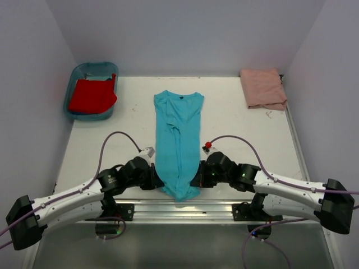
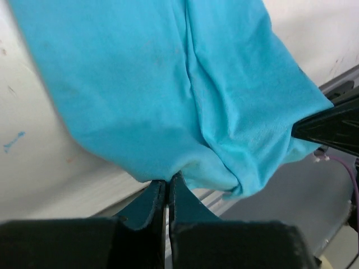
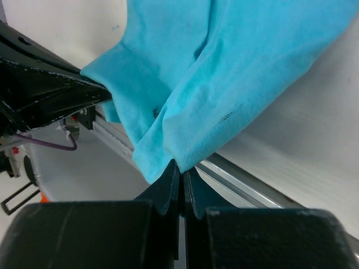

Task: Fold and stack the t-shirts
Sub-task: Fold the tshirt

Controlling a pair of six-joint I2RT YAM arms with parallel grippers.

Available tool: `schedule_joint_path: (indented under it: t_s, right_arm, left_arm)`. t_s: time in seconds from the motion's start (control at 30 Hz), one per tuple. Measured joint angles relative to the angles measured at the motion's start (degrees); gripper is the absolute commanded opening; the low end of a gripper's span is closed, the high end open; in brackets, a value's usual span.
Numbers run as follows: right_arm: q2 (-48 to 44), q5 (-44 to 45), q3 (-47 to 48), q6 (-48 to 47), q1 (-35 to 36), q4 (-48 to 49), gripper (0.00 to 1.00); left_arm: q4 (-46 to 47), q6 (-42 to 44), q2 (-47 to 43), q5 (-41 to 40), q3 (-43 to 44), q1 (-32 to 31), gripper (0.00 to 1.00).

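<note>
A turquoise t-shirt [image 1: 178, 140] lies folded into a long narrow strip down the middle of the table, neck label at the far end. Its near hem is held up near the table's front edge. My left gripper [image 1: 159, 180] is shut on the hem's left corner; in the left wrist view the cloth [image 2: 185, 101] is pinched at the left gripper's [image 2: 168, 182] tips. My right gripper [image 1: 195, 180] is shut on the hem's right corner, and the right wrist view has the turquoise t-shirt [image 3: 224, 78] bunched at the right gripper [image 3: 180, 168]. A red t-shirt [image 1: 92, 96] and a pale pink folded t-shirt [image 1: 262, 88] lie at the back.
The red shirt rests in a blue plastic tub [image 1: 78, 73] at the back left corner. The pink shirt sits on the table at the back right corner. A metal rail [image 1: 179, 208] runs along the table's front edge between the arm bases.
</note>
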Motion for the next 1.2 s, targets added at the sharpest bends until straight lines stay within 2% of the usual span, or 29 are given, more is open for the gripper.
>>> schedule_joint_path:
  t_s: [0.33, 0.57, 1.2]
  right_arm:
    - [4.52, 11.26, 6.62, -6.05, -0.07, -5.53, 0.00]
    - [10.47, 16.87, 9.60, -9.14, -1.68, -5.51, 0.00]
    - [19.15, 21.00, 14.84, -15.69, -7.19, -2.71, 0.00]
  left_arm:
    - [-1.73, 6.16, 2.03, -13.14, 7.13, 0.00, 0.00]
    - [0.68, 8.17, 6.58, -17.35, 7.23, 0.00, 0.00]
    - [15.50, 13.42, 16.83, -26.86, 6.62, 0.04, 0.00]
